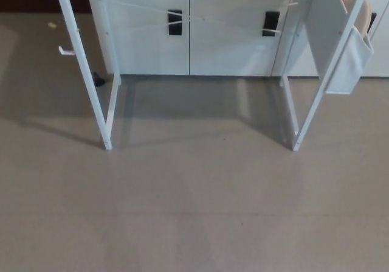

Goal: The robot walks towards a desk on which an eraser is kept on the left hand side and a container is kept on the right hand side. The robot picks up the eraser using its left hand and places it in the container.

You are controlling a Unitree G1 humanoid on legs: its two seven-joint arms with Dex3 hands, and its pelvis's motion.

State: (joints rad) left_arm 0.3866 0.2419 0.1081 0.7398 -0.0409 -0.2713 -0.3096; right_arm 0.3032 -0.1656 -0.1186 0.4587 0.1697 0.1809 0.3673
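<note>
Eraser and container are out of view, presumably on the white metal-framed desk (108,111) far ahead; my hands don't show either. Walking blind, I risk clipping its legs.

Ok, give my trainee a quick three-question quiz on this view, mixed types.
1. True or false: the eraser is visible.
2. What hangs on the desk's right side? A) white pouch B) red bucket C) black cable
3. What lies behind the desk legs?

Key:
1. False; only the legs and floor show, no desktop.
2. A, the pouch.
3. White cabinets with black handles.
</note>
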